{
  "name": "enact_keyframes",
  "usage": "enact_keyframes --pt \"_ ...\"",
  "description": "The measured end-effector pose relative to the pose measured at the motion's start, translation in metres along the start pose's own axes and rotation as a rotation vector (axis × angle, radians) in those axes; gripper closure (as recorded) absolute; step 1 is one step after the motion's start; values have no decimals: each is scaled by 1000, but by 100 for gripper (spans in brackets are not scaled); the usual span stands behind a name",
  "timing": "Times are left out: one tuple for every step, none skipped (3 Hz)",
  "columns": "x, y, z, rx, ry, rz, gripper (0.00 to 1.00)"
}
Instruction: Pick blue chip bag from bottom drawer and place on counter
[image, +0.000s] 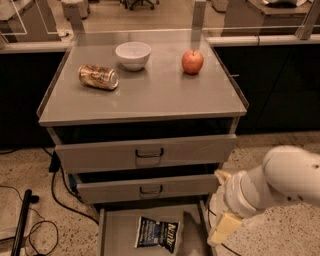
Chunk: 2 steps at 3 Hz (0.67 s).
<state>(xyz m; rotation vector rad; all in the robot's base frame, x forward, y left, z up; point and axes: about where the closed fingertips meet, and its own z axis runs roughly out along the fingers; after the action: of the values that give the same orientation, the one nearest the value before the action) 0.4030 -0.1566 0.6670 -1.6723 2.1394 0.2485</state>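
Note:
The blue chip bag (157, 233) lies flat on the floor of the open bottom drawer (116, 231), near its middle, with the white lettering facing up. The gripper (224, 226) hangs at the end of the white arm, low on the right. It is just outside the drawer's right wall, to the right of the bag and apart from it. It holds nothing that I can see. The counter (155, 92) is the grey cabinet top above the drawers.
On the counter lie a dented gold can (98, 77), a white bowl (133, 54) and a red apple (192, 61). Two grey drawers with dark handles (149, 153) stand slightly pulled out above the bottom drawer. Black cables (55, 200) lie on the floor at left.

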Motion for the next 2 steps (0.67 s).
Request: enact_keyframes --pt "13 8 45 -24 -76 34 0" --pt "30 10 85 -5 -139 84 0"
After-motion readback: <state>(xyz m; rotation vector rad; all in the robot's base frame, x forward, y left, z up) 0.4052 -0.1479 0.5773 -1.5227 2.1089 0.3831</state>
